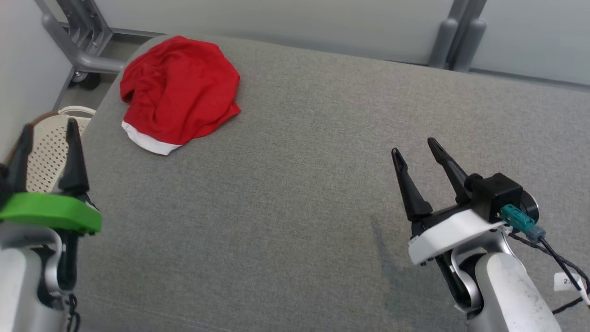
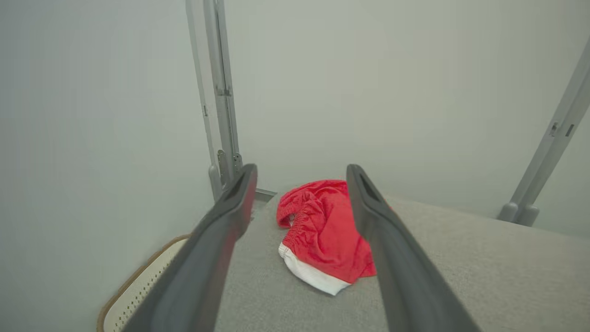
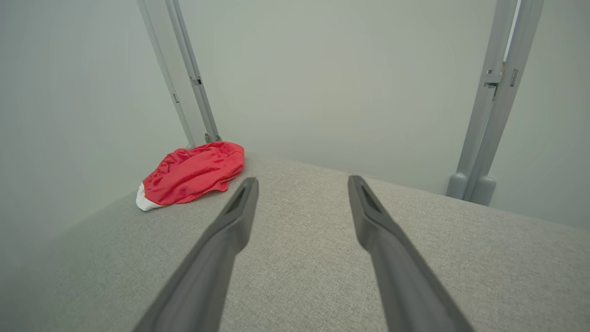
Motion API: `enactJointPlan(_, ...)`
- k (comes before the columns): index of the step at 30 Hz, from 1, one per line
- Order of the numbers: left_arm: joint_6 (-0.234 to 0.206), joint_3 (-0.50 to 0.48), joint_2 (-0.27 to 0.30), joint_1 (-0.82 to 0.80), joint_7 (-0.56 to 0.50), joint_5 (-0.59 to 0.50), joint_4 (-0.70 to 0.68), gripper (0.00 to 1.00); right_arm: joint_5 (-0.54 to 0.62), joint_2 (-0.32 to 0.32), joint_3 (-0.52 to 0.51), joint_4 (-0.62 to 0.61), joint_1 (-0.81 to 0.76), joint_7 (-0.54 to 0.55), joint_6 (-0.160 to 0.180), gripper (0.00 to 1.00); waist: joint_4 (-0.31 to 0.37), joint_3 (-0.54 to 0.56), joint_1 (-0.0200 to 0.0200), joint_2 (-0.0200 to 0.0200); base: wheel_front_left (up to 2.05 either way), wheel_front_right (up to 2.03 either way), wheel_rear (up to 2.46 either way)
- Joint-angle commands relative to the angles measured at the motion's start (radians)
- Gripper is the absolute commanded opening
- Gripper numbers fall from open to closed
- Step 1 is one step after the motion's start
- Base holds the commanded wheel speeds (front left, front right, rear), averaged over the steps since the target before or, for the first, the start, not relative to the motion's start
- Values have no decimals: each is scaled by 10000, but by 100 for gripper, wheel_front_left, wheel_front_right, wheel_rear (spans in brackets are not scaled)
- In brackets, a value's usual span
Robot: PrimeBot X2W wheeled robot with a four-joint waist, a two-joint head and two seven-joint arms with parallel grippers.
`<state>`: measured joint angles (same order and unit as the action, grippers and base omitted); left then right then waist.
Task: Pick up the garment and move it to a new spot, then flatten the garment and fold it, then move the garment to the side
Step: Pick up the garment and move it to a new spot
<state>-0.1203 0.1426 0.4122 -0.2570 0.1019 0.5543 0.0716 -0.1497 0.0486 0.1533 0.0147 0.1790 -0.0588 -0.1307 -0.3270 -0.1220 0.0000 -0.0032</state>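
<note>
The garment (image 1: 179, 92) is a crumpled red piece with a white band, lying in a heap at the far left corner of the grey fabric surface (image 1: 313, 184). In the left wrist view the garment (image 2: 322, 230) lies ahead between the two dark fingers. Well short of it, at the surface's left edge, my left gripper (image 1: 50, 127) stands open and empty. Far to the right, over bare fabric, my right gripper (image 1: 415, 146) is open and empty too. From the right wrist view the garment (image 3: 193, 173) sits ahead and to the left.
A cream perforated basket (image 1: 48, 152) with a brown rim stands on the floor beside the surface's left edge, just behind my left gripper. Grey metal frame legs (image 1: 78, 41) and posts (image 1: 456, 41) stand behind the surface against pale walls.
</note>
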Motion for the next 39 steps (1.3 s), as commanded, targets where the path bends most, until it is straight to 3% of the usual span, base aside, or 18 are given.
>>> enactJointPlan(1,170,-108,197,-646,-183,139,309,100,181,40,-5,-197,336,97,-1,100,723,-936,0,32,0,0,0)
enactJointPlan(7,564,-223,717,-2700,-817,303,1903,100,663,40,-1,-892,1236,435,-1,100,1410,-2254,0,32,0,0,0)
enactJointPlan(16,931,-140,752,-4675,-1468,604,4996,100,1136,35,71,-1893,2178,904,-1,100,2035,-3775,0,32,0,0,0)
enactJointPlan(25,1076,-222,754,-5600,-1876,943,7335,100,1397,34,107,-2443,2320,1170,-1,100,2263,-4438,0,32,0,0,0)
enactJointPlan(36,934,-388,827,-6191,-1539,1113,8851,100,1439,35,107,-2673,2371,1210,-1,100,2462,-4708,0,32,0,0,0)
enactJointPlan(37,924,-413,822,-6227,-1439,1130,8965,58,1429,35,104,-2677,2363,1188,-1,100,2480,-4710,0,32,0,0,0)
enactJointPlan(38,930,-432,823,-6262,-1341,1122,9047,36,1413,35,97,-2674,2351,1161,-1,100,2496,-4700,0,32,0,0,0)
enactJointPlan(39,946,-442,823,-6288,-1215,1117,9125,7,1392,35,91,-2649,2341,1140,-1,100,2510,-4677,0,32,0,0,0)
